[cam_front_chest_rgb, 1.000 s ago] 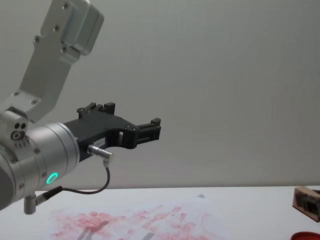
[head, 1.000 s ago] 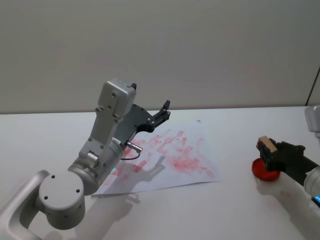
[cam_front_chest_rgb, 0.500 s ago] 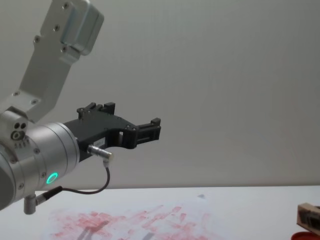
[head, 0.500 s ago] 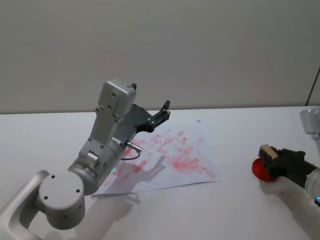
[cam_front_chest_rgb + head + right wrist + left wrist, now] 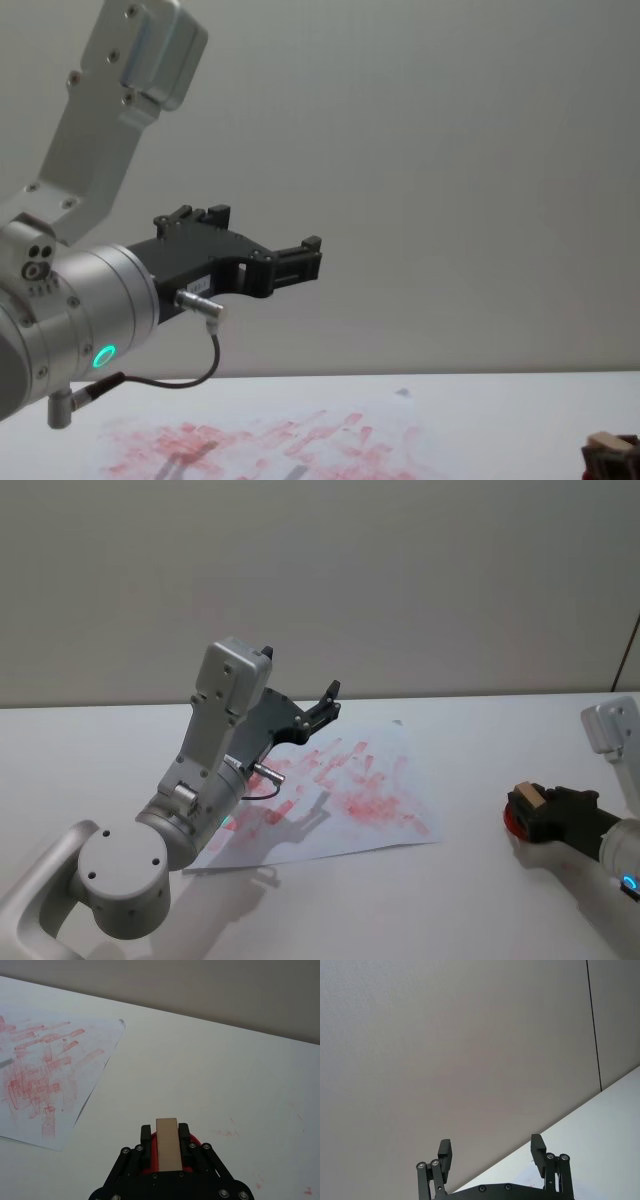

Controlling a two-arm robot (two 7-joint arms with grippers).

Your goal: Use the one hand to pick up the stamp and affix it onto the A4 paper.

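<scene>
The stamp, a small tan wooden block, sits between the fingers of my right gripper at the table's right side. It is held low over the flat red round pad, whose rim peeks out beside the fingers in the right wrist view. There the stamp stands upright in the slightly open right gripper. The A4 paper, covered in red imprints, lies mid-table to the left of the pad. My left gripper hangs open, raised above the paper's far edge.
The white table runs to a plain grey wall behind. My left arm stands tall over the paper's left part and casts a shadow on it. Faint red smudges mark the tabletop past the pad.
My right gripper has sunk with the stamp toward the red pad and shifted slightly nearer. The left arm has not moved.
</scene>
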